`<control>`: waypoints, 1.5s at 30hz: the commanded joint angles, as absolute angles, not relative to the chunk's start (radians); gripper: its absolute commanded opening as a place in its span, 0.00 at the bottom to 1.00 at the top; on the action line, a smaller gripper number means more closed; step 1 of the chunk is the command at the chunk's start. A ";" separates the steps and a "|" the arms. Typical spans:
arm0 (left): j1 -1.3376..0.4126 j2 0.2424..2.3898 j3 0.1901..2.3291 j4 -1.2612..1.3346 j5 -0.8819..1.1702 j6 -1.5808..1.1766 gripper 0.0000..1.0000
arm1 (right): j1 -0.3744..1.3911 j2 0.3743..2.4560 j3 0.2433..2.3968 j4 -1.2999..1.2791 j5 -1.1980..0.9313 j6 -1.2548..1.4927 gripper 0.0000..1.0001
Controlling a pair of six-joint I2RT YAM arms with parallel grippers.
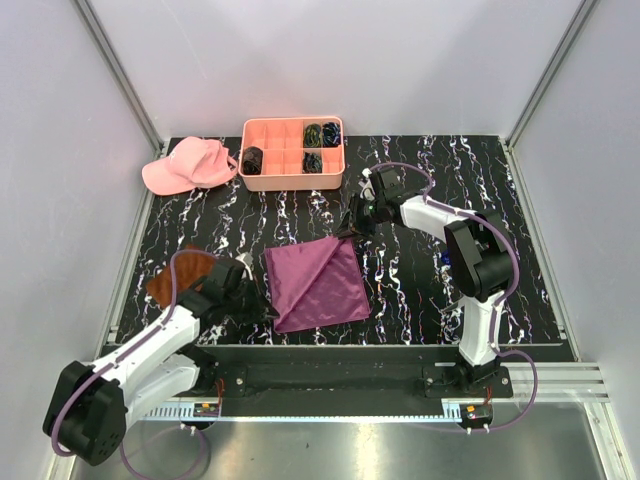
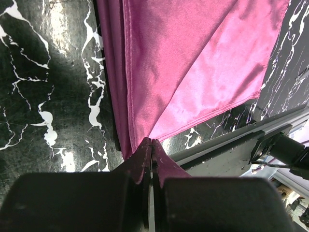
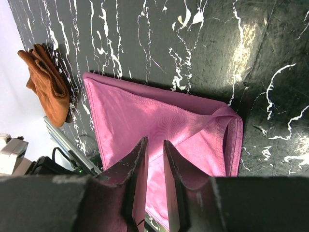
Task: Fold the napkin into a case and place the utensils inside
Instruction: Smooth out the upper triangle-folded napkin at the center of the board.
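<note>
The magenta napkin (image 1: 316,282) lies folded on the black marbled table, near its front edge. My left gripper (image 1: 262,305) sits at the napkin's near left corner. In the left wrist view its jaws (image 2: 152,141) are pressed together where the napkin (image 2: 193,63) edges converge, pinching that corner. My right gripper (image 1: 352,230) hovers at the napkin's far right corner. In the right wrist view its fingers (image 3: 154,145) stand a narrow gap apart over the napkin (image 3: 145,116), with cloth showing through the gap and nothing clamped. One napkin corner (image 3: 231,126) curls up in a loop. The utensils are partly in view beside my right arm.
A salmon compartment tray (image 1: 293,183) holding dark coiled bundles stands at the back. A pink cap (image 1: 188,165) lies left of it. A rust-brown cloth (image 1: 165,280) (image 3: 48,84) rests by the left arm. The table's metal front rail (image 2: 231,142) runs close to the napkin.
</note>
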State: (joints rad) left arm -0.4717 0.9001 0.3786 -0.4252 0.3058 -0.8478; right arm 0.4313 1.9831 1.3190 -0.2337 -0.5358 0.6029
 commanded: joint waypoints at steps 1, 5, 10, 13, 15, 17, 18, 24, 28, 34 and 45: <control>-0.476 0.877 0.356 -0.402 0.319 -0.864 0.00 | 0.439 2.002 1.374 -0.232 -0.545 0.611 0.27; -0.477 0.873 0.348 -0.402 0.327 -0.868 0.00 | 0.439 2.016 1.387 -0.233 -0.543 0.611 0.27; -0.477 0.854 0.325 -0.403 0.333 -0.876 0.00 | 0.439 2.039 1.396 -0.233 -0.535 0.611 0.26; -0.477 0.851 0.314 -0.402 0.344 -0.876 0.00 | 0.439 2.048 1.397 -0.235 -0.522 0.609 0.26; -0.479 0.841 0.310 -0.402 0.347 -0.879 0.00 | 0.439 2.057 1.399 -0.236 -0.514 0.611 0.26; -0.479 0.838 0.305 -0.402 0.350 -0.884 0.00 | 0.437 2.062 1.402 -0.236 -0.511 0.609 0.25; -0.479 0.838 0.301 -0.394 0.356 -0.885 0.00 | 0.437 2.065 1.402 -0.238 -0.508 0.607 0.25; -0.486 0.841 0.253 -0.339 0.379 -0.917 0.00 | 0.436 2.071 1.401 -0.241 -0.494 0.601 0.25; -0.491 0.867 0.244 -0.318 0.382 -0.923 0.00 | 0.426 2.080 1.399 -0.242 -0.482 0.595 0.25; -0.508 0.893 0.222 -0.284 0.371 -0.936 0.00 | 0.420 2.129 1.431 -0.244 -0.476 0.568 0.24; -0.540 0.933 0.259 -0.258 0.365 -0.928 0.02 | 0.416 2.157 1.515 -0.322 -0.463 0.497 0.25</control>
